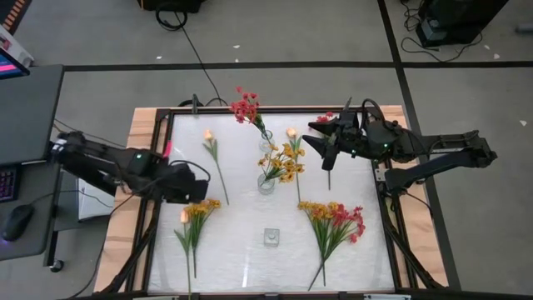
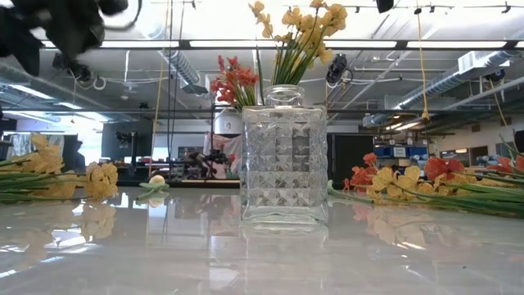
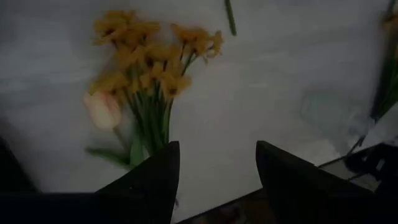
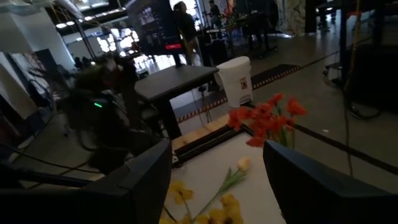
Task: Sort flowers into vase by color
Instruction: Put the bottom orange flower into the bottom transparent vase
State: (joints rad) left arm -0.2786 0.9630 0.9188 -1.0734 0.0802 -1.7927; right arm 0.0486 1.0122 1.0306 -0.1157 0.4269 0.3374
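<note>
Three glass vases stand on the table: one with red flowers, one with yellow flowers, one small empty one. Three peach buds lie loose, plus one yellow bunch and one mixed bunch flat on the tabletop.

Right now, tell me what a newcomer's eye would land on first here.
The red flowers in a glass vase at the table's far-middle edge, and the yellow flowers in a second vase just nearer. Loose bunches lie around them: a yellow bunch under the left tool, and a mixed red-yellow bunch near-right.
</note>
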